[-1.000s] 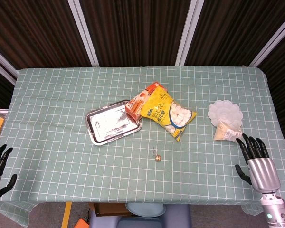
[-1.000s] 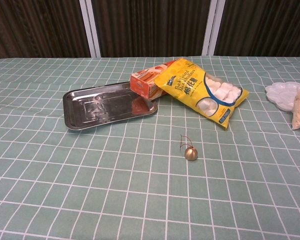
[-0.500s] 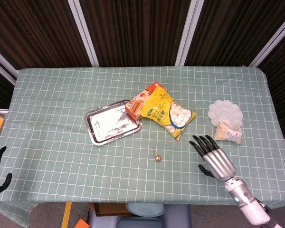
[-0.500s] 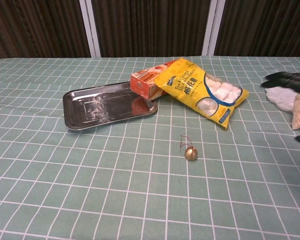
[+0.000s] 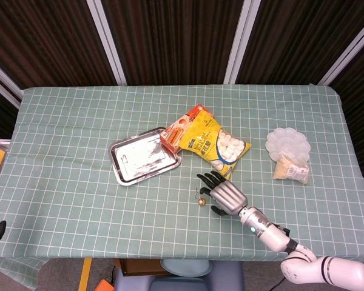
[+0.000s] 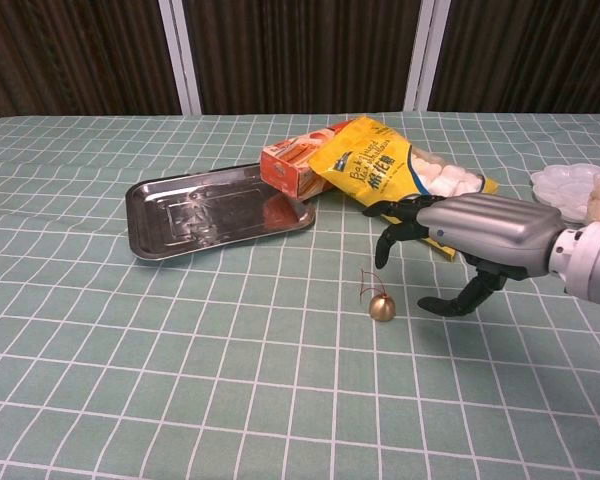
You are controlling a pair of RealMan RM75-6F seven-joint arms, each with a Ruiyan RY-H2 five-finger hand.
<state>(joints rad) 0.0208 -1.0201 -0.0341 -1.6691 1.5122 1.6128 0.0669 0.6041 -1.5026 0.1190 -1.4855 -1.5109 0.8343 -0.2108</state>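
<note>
Reach was the step in hand: the right hand (image 6: 460, 240) hovered with fingers (image 6: 395, 228) spread and empty just beside the bell (image 6: 382, 307); next, a careful pinch.

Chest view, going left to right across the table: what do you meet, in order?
Steel tray → orange box → small brass bell → right robot hand, open just right of the bell → white palette dish at the right edge. The yellow marshmallow bag overlaps box and hand, so I leave it out.
</note>
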